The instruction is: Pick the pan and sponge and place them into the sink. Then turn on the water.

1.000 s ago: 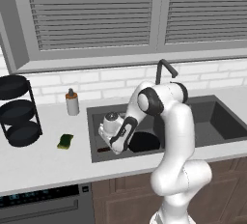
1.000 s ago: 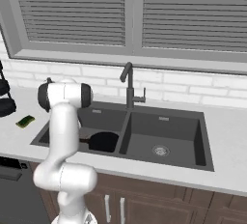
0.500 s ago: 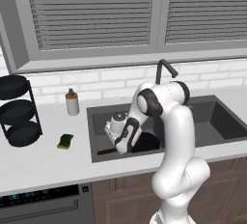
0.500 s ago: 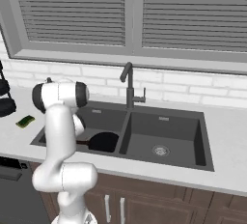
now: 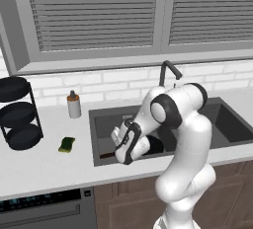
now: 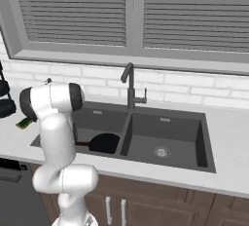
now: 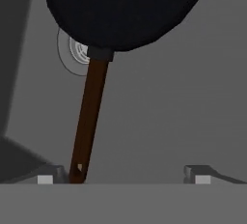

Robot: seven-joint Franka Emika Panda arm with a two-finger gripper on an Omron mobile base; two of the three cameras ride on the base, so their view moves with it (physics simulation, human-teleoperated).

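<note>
- Gripper (image 7: pixel 123 177): jaws spread wide, holding nothing; the handle end lies just beside one fingertip.
- Pan (image 7: pixel 120 10): lies in the left basin of the sink (image 6: pixel 194 164), partly over the drain.
- Sponge (image 5: pixel 66 144): on the counter (image 5: pixel 44 169), left of the sink.

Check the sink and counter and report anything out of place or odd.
Nothing is spilled or damaged. The pan lies in the sink's left basin, partly covering its drain. The sponge sits on the counter, not in the sink.
</note>
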